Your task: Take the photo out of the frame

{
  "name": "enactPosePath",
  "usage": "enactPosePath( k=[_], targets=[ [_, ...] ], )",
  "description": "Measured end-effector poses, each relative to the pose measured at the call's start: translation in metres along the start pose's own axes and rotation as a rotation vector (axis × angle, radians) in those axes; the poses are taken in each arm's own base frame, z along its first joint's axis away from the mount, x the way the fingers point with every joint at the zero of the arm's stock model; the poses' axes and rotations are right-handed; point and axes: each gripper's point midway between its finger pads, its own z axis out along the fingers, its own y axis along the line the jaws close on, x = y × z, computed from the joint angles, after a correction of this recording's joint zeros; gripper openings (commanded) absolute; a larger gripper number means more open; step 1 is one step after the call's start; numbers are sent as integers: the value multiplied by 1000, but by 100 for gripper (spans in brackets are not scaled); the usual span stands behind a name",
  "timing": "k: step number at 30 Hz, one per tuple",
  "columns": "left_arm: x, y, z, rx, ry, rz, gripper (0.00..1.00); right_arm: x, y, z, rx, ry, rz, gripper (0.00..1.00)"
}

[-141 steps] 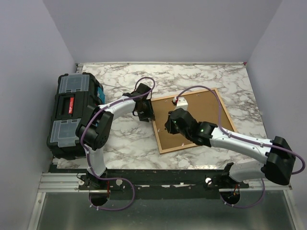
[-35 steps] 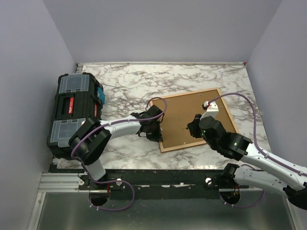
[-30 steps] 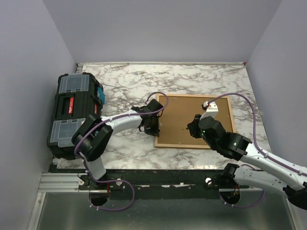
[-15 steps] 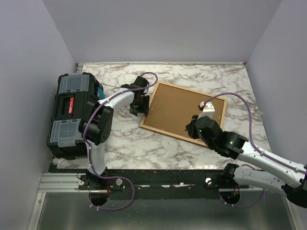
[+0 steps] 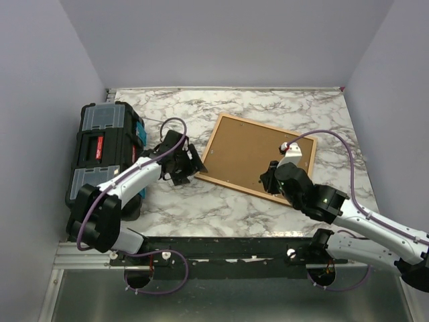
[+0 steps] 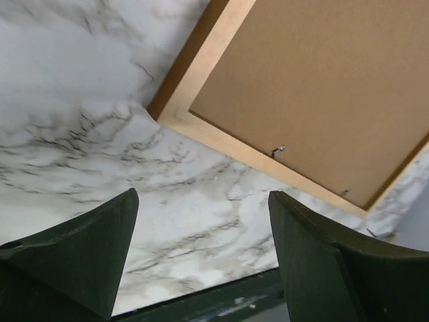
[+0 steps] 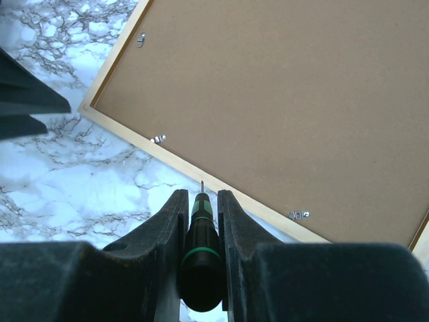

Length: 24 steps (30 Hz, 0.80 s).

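Frame [image 5: 228, 184] lay back-up mid-table in top view, black toolbox [image 5: 100, 157] at 9 o'clock, red label unreadable. Left wrist: left gripper [image 6: 201, 198] spread wide, empty, frame corner at 12 o'clock. Right wrist only: right gripper [image 7: 201, 198] clamped green-black screwdriver [image 7: 200, 241], tip by frame edge.

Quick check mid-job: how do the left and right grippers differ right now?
The left gripper has its jaws wide open and empty; the right gripper has its jaws shut on a small green-and-black screwdriver. The left gripper sits over the marble table, just off the left corner of the frame; the right gripper is at the frame's near long edge, screwdriver tip aimed at it. Shared: both are beside the frame, which lies back side up, and neither holds it.
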Motion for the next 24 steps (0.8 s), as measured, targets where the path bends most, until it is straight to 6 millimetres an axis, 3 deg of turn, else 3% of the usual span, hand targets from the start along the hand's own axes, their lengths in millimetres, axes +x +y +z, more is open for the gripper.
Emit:
enactPosePath(
  k=[8, 12, 24],
  targets=[
    [67, -18, 25, 49, 178, -368, 84, -2, 1, -1, -5, -7, 6, 0],
    [88, -29, 30, 43, 217, -507, 82, -6, 1, -4, -14, -21, 16, 0],
    [74, -53, 71, -62, 225, -801, 66, -10, 0, -9, -26, -40, 30, 0]
  ],
)
